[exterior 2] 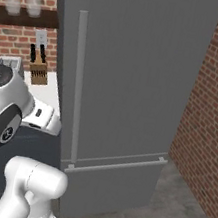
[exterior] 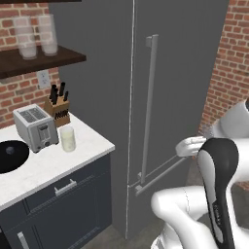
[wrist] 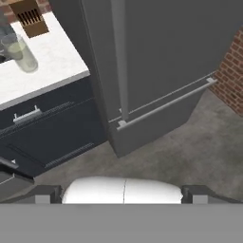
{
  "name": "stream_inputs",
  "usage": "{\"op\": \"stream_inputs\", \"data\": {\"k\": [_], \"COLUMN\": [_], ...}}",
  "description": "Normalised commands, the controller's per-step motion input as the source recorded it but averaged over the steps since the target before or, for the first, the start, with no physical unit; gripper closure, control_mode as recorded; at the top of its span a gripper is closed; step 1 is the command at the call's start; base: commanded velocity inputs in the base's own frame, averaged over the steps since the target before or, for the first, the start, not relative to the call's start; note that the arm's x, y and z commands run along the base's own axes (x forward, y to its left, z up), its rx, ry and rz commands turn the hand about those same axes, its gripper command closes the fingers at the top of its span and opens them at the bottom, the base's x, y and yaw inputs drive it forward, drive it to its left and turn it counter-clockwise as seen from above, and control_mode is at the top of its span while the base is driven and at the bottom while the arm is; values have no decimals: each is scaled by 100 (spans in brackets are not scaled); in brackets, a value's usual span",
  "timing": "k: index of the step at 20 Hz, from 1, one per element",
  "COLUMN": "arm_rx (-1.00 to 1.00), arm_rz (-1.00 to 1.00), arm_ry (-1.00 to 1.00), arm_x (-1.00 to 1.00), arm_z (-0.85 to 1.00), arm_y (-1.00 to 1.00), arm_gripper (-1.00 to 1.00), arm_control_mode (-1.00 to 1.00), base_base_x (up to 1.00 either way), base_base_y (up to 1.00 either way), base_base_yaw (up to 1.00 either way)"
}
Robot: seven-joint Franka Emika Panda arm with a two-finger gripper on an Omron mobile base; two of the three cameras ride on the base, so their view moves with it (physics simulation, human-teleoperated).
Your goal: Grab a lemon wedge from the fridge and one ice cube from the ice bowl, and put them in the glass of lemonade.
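Dark grey, the tall closed fridge (exterior: 180, 97) presumably hides the lemon wedge, its pale bar handle (exterior: 150, 107) unreached by the empty, wide-open claw (wrist: 122, 192), while the small clear lemonade glass (exterior: 68, 138) waits beside the black ice bowl (exterior: 12, 155) on the white marble bench (exterior: 73, 160).

Dark grey fridge (exterior: 180, 73) with a pale grey bar handle (exterior: 148, 107); white marbled counter (exterior: 87, 146); black ice bowl (exterior: 9, 155); pale yellowish glass of lemonade (exterior: 67, 138); red brick wall (exterior 2: 216, 99).
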Motion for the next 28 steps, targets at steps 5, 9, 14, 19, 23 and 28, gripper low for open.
{"op": "stream_inputs", "data": {"k": [5, 9, 14, 19, 23, 28], "arm_rx": [0, -8, -9, 0, 0, 0], "arm_rz": [3, -5, 1, -5, 0, 0], "arm_ry": [-66, -21, 12, 5, 0, 0], "arm_x": [-33, 44, 49, 28, 23, 30], "arm_z": [95, 68, 13, -7, -17, -2], "arm_y": [0, -1, -4, -6, -5, 0], "arm_gripper": [-100, -100, -100, -100, -100, -100], "arm_control_mode": [-100, -100, -100, -100, -100, -100], "base_base_x": [0, 0, 0, 0, 0, 0], "base_base_y": [0, 0, 0, 0, 0, 0], "base_base_yaw": [0, 0, 0, 0, 0, 0]}}
